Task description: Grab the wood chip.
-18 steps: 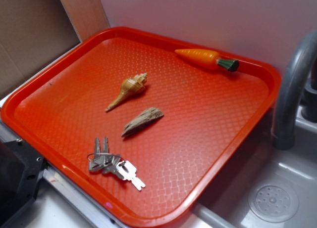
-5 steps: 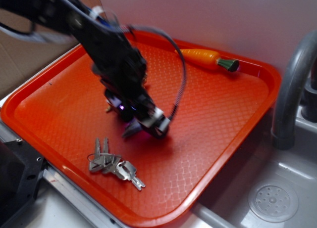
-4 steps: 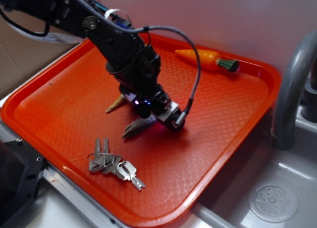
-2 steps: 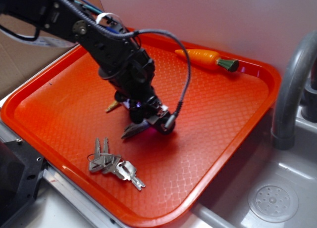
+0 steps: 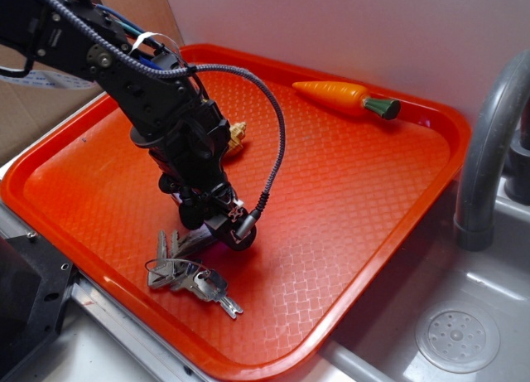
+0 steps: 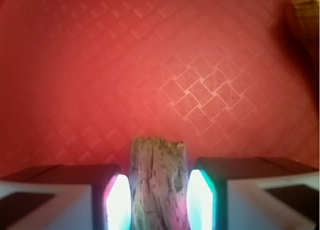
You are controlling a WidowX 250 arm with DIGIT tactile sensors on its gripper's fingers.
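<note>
Your tool (image 6: pixel 159 200) already straddles the wood chip (image 6: pixel 158 180): in the wrist view the chip stands between the two pads, one at its 9 o'clock (image 6: pixel 118 202) and one at its 3 o'clock (image 6: pixel 200 200), and its long axis runs from 6 to 12 o'clock, straight out along the tool's own line. That crosswise fit is what your closing move depends on, since the pads meet the chip's long flanks and not its ends. The pads look to be touching or just beside the wood on both sides, but I cannot tell whether they are clamped on it or only bracketing it.

In the exterior view the tool (image 5: pixel 217 229) is low over the red tray (image 5: pixel 356 224), and the arm hides most of the chip (image 5: pixel 195 241); only a dark sliver shows under it. The keys (image 5: pixel 186 274) lie just beside the tool at about 7 o'clock, near enough that I judge they could get dragged along. The seashell (image 5: pixel 237 135) peeks out at 12 o'clock behind the arm, and the toy carrot (image 5: pixel 344 98) lies well apart toward 2 o'clock.
</note>
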